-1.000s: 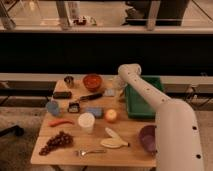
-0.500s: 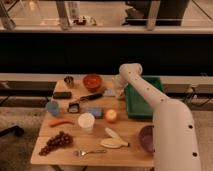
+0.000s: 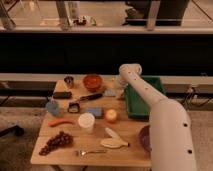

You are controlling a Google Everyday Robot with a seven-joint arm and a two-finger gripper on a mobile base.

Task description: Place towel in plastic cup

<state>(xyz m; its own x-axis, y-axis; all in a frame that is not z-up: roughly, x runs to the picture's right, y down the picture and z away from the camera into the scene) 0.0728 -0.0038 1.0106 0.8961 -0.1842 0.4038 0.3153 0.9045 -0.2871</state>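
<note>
- The gripper (image 3: 118, 93) is hanging low over the far right part of the bench (image 3: 131, 129), just beside the left rim of the green tray (image 3: 146, 96); whether it is gripping anything is impossible to make out.
- The arm (image 3: 150, 102) is reaching in from the near right corner and is crossing over the tray, covering much of the bench's right side.
- The towel (image 3: 110, 92), seemingly the small pale folded piece, is lying just left of the gripper, between the orange bowl (image 3: 92, 81) and the tray.
- The plastic cup (image 3: 86, 121) is standing upright near the middle of the bench, well apart from the towel, with its white mouth facing up.
- Between towel and cup, a blue block (image 3: 94, 111) and a round orange fruit (image 3: 111, 115) are sitting close together, the fruit just right of the cup.
- A black-handled tool (image 3: 90, 97) is lying slantwise left of the towel.
- Bare wood is showing behind the cup on its left and along the near edge at the right.
- Along the near edge, grapes (image 3: 57, 141), a fork (image 3: 90, 152), a banana (image 3: 114, 140) and a purple bowl (image 3: 145, 137) are lying.
- A red pepper (image 3: 60, 122) is lying left of the cup.
</note>
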